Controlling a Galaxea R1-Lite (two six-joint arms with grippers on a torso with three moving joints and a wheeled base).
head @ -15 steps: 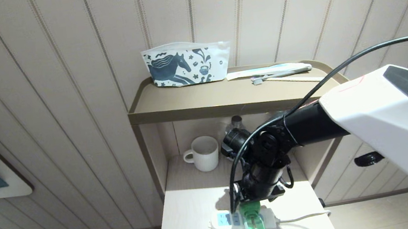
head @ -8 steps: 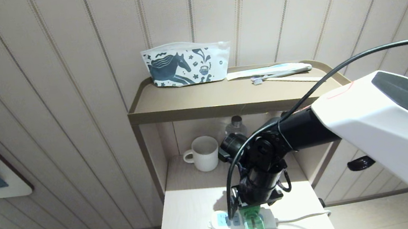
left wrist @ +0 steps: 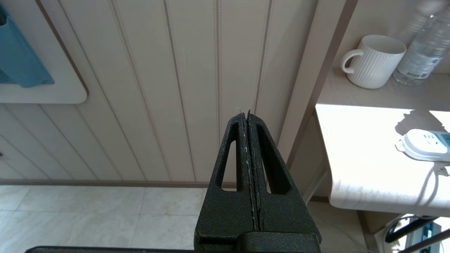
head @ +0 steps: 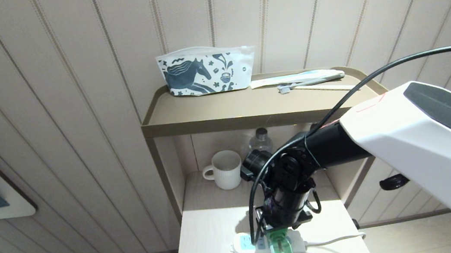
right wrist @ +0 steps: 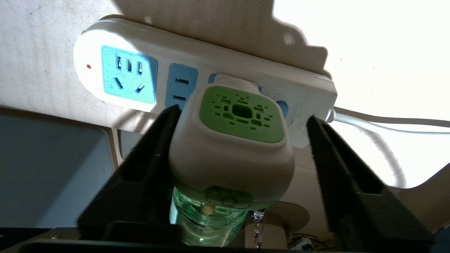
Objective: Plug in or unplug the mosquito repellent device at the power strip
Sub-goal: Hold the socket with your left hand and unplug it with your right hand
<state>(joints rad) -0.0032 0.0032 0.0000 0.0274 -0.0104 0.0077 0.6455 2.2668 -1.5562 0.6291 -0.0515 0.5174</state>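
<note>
We see the right gripper lower than a second ago, fingers narrowing, straddling but not yet clamping the white-and-green plug-in mosquito repellent device, seated in the white plastic power strip's three-o'clock half, so unplugging looks imminent; the left gripper hangs closed and empty.

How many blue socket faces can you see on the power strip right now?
3 on the power strip: a five-hole face at the rounded end, a narrow middle one, and a third mostly hidden behind the mosquito repellent device plugged there.
</note>
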